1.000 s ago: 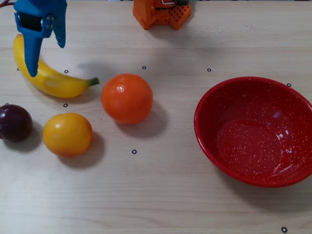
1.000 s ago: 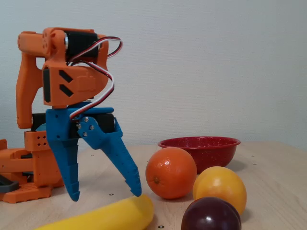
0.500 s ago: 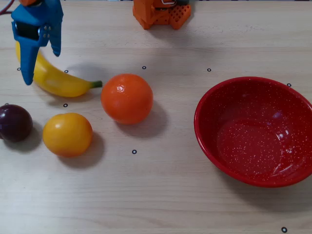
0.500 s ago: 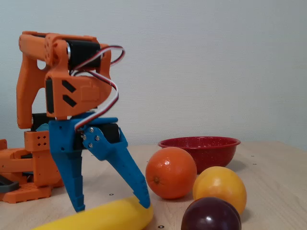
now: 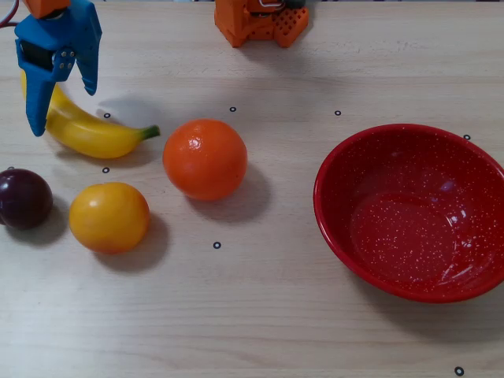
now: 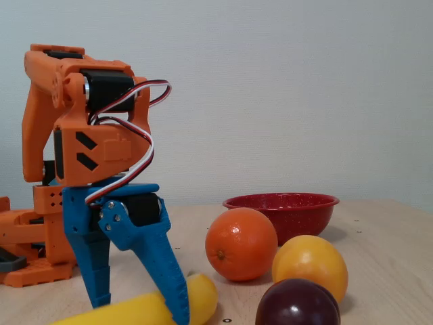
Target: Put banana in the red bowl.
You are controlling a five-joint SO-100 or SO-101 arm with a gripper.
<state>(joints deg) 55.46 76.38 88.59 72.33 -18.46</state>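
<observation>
The yellow banana [image 5: 90, 132] lies at the table's far left in the overhead view, its green stem tip pointing right. My blue gripper [image 5: 63, 110] is open, with one finger on each side of the banana's left end. In the fixed view the fingers [image 6: 169, 284] straddle the banana [image 6: 139, 310] and reach down to table level. They are not closed on it. The red speckled bowl [image 5: 335, 185] sits empty at the right, far from the gripper. It shows behind the fruit in the fixed view [image 6: 298, 217].
An orange [image 5: 205, 157] lies between the banana and the bowl. A round yellow-orange fruit [image 5: 109, 216] and a dark plum [image 5: 24, 198] lie in front of the banana. The arm's orange base [image 5: 260, 22] stands at the top edge.
</observation>
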